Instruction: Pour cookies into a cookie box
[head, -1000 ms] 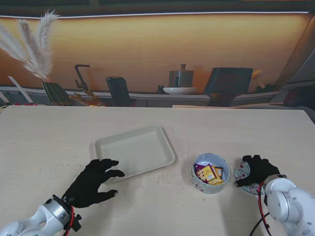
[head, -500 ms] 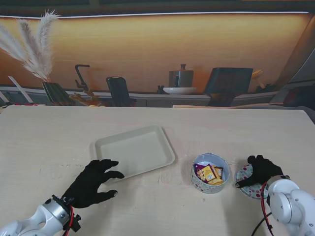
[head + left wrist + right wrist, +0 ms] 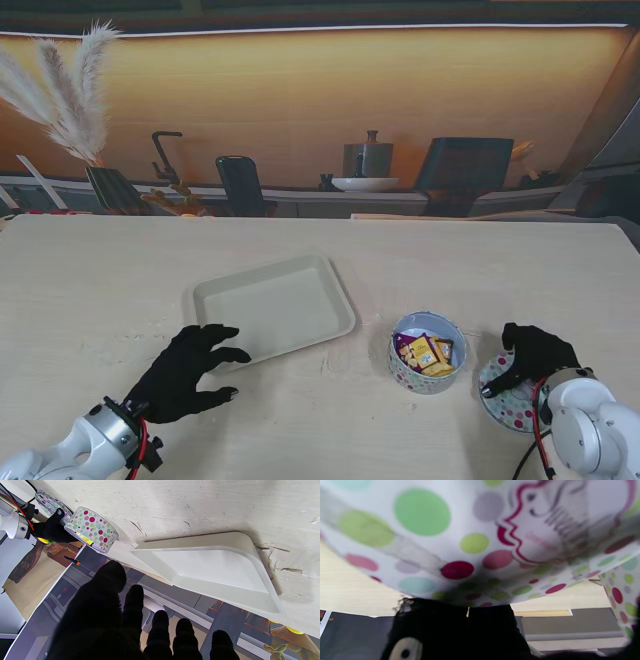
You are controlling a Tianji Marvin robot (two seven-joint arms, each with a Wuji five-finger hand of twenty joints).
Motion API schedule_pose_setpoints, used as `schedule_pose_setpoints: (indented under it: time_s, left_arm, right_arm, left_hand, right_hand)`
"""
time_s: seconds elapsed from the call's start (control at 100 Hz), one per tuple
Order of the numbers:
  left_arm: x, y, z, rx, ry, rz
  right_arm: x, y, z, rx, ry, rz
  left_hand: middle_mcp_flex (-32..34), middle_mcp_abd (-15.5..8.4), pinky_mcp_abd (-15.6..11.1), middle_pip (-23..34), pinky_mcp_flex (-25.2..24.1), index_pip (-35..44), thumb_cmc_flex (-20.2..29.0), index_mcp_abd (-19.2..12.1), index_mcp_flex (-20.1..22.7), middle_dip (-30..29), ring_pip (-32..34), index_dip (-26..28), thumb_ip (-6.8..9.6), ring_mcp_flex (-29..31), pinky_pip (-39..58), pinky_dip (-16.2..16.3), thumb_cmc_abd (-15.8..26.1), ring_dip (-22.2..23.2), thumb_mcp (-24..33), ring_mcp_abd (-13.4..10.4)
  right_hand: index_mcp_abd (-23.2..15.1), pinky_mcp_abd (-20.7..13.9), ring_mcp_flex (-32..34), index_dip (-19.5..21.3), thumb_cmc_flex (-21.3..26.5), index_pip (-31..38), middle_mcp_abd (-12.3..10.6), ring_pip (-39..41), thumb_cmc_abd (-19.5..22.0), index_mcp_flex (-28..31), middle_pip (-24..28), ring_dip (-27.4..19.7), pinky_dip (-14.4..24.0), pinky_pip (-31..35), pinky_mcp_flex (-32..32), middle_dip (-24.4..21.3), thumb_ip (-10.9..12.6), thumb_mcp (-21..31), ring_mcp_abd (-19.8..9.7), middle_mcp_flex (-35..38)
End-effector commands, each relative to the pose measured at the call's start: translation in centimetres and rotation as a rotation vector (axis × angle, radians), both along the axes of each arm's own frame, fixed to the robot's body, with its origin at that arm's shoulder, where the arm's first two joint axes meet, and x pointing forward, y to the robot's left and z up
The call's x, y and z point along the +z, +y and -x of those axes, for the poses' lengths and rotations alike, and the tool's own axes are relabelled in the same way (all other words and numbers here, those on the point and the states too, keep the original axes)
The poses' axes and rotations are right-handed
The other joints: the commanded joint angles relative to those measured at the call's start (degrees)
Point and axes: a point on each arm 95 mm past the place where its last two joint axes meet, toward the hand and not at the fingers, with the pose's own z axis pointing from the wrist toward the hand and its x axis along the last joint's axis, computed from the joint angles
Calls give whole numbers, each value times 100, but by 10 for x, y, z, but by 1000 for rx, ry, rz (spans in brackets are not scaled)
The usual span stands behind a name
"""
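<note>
The right hand gripped the lid beside the tin; the left hand, open and empty, hung still in the air near the tray.

No text can be read anywhere. The dotted lid carries a blurred printed emblem, and the dotted tin a small yellow label, both illegible.

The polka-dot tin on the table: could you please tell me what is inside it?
The polka-dot tin stands open, holding a few small wrapped packets, yellow, orange and purple. Whatever lies under them, and the tin's bottom, is covered. Its lid lies beside it under the right robot hand.
</note>
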Motion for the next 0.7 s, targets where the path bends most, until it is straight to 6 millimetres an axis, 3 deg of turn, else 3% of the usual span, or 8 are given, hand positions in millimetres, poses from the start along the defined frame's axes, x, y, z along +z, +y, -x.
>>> schedule_pose_setpoints:
  time_s: [0.0, 0.15, 0.18, 0.21, 0.27, 0.34, 0.52, 0.69]
  left_arm:
    - [0, -2, 4, -9, 12, 6]
    - [0, -2, 4, -8, 13, 10]
    - [0, -2, 4, -7, 14, 11]
    - [0, -1, 4, -7, 14, 12]
    - [0, -1, 4, -6, 12, 14]
    - [0, -1, 4, -6, 12, 14]
    - [0, 0, 5, -5, 14, 22]
    - [0, 0, 5, -5, 11, 33]
  right_arm:
    - [-11, 4, 12, 5, 39, -16]
    - [1, 6, 15, 7, -37, -68]
    - [4, 6, 16, 10, -54, -76]
    - [7, 6, 16, 15, -71, -83]
    - [12, 7, 18, 26, -99, -91]
    - [18, 8, 21, 34, -117, -102]
    - [30, 13, 28, 52, -159, -126]
    - [37, 17, 37, 74, -176, -120]
  left_hand:
    - [65, 23, 49, -37, -90, 82, -35, -131, 107, -35, 36, 33, -199, 49, 35, 94, 320, 113, -136, 39]
    - [60, 21, 58, -50, -99, 68, -19, -123, 113, -40, 32, 30, -201, 49, 63, 135, 371, 114, -207, 42]
    - [55, 21, 51, -53, -102, 67, -12, -122, 115, -40, 32, 31, -200, 50, 66, 141, 380, 114, -223, 38]
    - [66, 18, 53, -49, -103, 68, -5, -121, 125, -38, 32, 32, -200, 53, 68, 147, 380, 115, -239, 38]
    - [73, 28, 64, -49, -104, 63, -5, -120, 127, -38, 35, 31, -198, 64, 76, 162, 398, 116, -270, 53]
    - [81, 19, 63, -49, -107, 60, 1, -112, 138, -37, 36, 32, -197, 68, 85, 180, 424, 117, -307, 52]
    - [91, 40, 70, -55, -114, 43, 9, -107, 155, -39, 35, 27, -195, 75, 101, 219, 509, 118, -400, 58]
    - [111, 40, 94, -56, -119, 30, 29, -90, 195, -39, 48, 23, -192, 111, 137, 282, 568, 125, -505, 74]
  right_hand:
    - [-199, 116, 670, 209, 1053, 277, -133, 2487, 10, 292, 496, 81, -103, -152, -49, 76, 412, 3495, -720, 319]
    - [-401, 692, 921, 311, 1591, 369, -20, 2548, 780, 1073, 468, -317, -176, -155, 21, -102, 512, 3289, -496, 944]
    - [-479, 811, 956, -225, 1763, 605, -1, 2561, 881, 1147, 448, -473, -223, -189, 16, -100, 195, 3186, -475, 1075]
    - [-543, 925, 973, -475, 1889, 723, 18, 2515, 958, 1186, 417, -532, -247, -261, -26, -109, 17, 3099, -456, 1154]
    - [-683, 1100, 1045, -813, 2058, 992, 71, 2449, 1126, 1280, 367, -643, -247, -322, -45, -121, -95, 3003, -393, 1335]
    - [-806, 1301, 1098, -1080, 2182, 1199, 126, 2334, 1362, 1427, 282, -753, -285, -441, -81, -148, -51, 2984, -323, 1520]
    - [-803, 1719, 1106, -1158, 2337, 1200, 163, 2023, 1837, 1741, 160, -1000, -328, -753, -289, -192, 13, 2857, -96, 1708]
    - [-676, 2604, 777, -993, 2261, 1128, -90, 564, 2048, 1864, -599, -1653, -592, -2042, -1249, -490, 11, 2814, 711, 1757]
